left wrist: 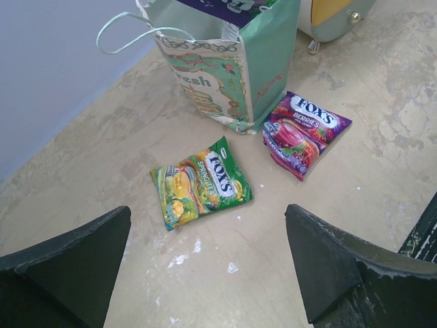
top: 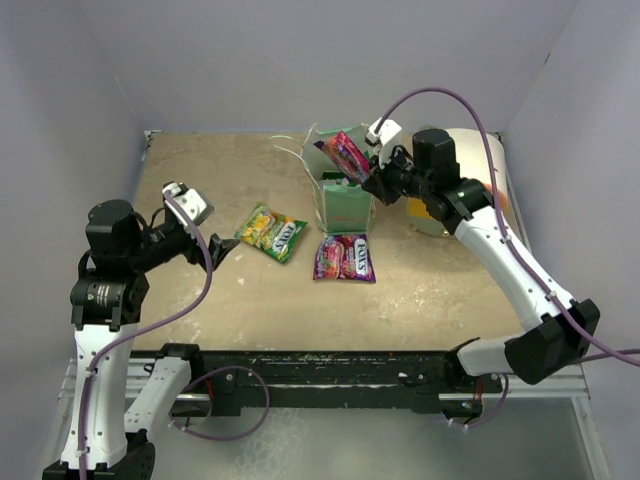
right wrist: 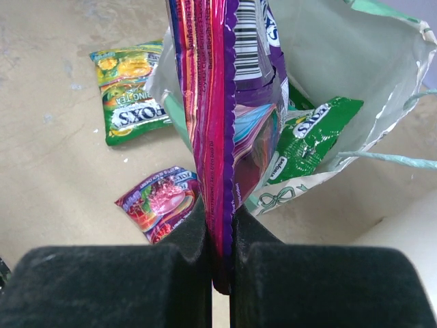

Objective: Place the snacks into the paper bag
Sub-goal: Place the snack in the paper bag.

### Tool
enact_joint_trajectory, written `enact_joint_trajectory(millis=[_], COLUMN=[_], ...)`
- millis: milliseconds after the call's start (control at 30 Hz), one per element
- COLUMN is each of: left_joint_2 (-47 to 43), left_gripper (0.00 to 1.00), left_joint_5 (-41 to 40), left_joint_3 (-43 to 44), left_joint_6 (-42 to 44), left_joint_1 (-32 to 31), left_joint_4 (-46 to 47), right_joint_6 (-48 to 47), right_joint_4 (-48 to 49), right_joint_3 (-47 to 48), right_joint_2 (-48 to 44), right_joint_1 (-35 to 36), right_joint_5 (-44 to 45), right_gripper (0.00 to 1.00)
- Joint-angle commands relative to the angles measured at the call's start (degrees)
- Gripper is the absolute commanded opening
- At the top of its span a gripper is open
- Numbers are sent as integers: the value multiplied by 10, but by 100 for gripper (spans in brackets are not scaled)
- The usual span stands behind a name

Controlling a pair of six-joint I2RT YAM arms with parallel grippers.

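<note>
The pale green paper bag (top: 345, 203) stands upright at the table's middle back; it also shows in the left wrist view (left wrist: 225, 75) and the right wrist view (right wrist: 341, 61). My right gripper (top: 372, 180) is shut on a magenta-purple packet (top: 347, 157), edge-on in the right wrist view (right wrist: 222, 102), held over the bag's mouth. A green packet (right wrist: 311, 137) lies inside the bag. A green-yellow packet (top: 271, 232) (left wrist: 201, 183) (right wrist: 130, 92) and a purple berries packet (top: 344, 258) (left wrist: 302, 132) (right wrist: 160, 203) lie flat on the table. My left gripper (top: 222, 252) is open and empty, left of them.
A white cylinder with an orange-yellow face (top: 455, 185) stands behind my right arm at the back right; its base shows in the left wrist view (left wrist: 334, 17). White walls close the table's back and sides. The bag's string handle (left wrist: 126, 34) hangs out to its left.
</note>
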Motion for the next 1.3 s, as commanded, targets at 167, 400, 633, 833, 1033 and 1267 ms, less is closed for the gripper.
enact_joint_trajectory(millis=[167,400,633,833,1033,1267], left_joint_2=[-6,-6,-8,-10,-14,-15], left_gripper=[98,98,98,98,98,99], left_joint_5=[25,34,39,42,44,27], left_joint_3=[0,0,-1,-1,-2,-6], left_joint_6=[-16,-18,-22,-23,-23,-18], left_joint_1=[9,11,14,15,16,16], left_joint_4=[25,27,27,27,27,28], right_joint_6=[47,65,69,59,50,21], right_joint_4=[-48,-84,-108,-118,-115,-80], right_joint_3=[115,143,169,208,220,184], right_joint_2=[42,77,98,109,113,81], right_joint_1=[1,1,1,1,1,1], right_joint_5=[19,16,13,16,19,-7], right_gripper=[0,0,17,38,42,43])
